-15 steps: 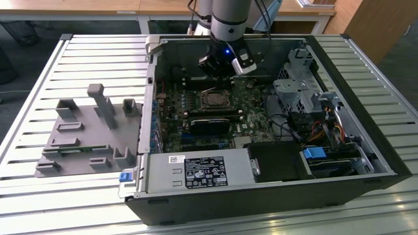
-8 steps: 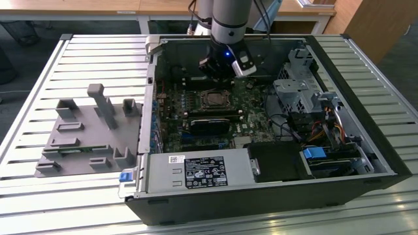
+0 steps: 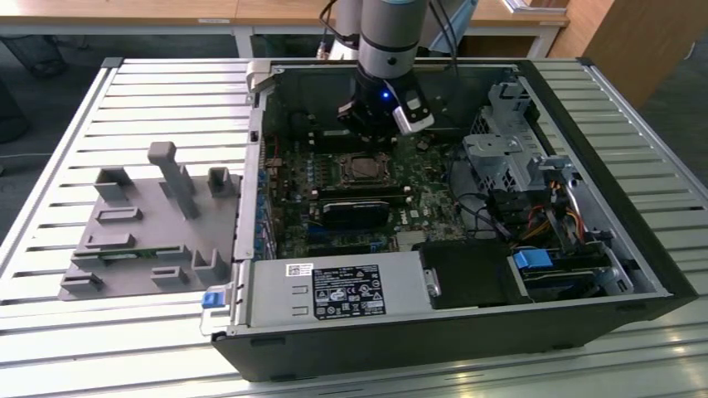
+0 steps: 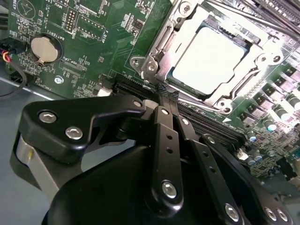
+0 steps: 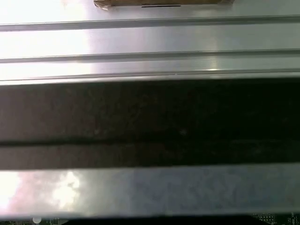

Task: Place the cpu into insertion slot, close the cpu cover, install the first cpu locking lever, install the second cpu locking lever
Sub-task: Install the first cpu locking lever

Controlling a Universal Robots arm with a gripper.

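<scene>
Inside the insertion slot sits the cpu.

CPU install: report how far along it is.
Done: the cpu sits in the insertion slot, and the cpu cover lies closed around it. In hand: nothing; the gripper hovers beside the socket, jaws together. Left: whether either locking lever is latched cannot be told.

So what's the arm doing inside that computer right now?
Gripper shut, empty, beside the socket. CPU seated in the insertion slot, cpu cover down over it. Nothing in the way.
</scene>
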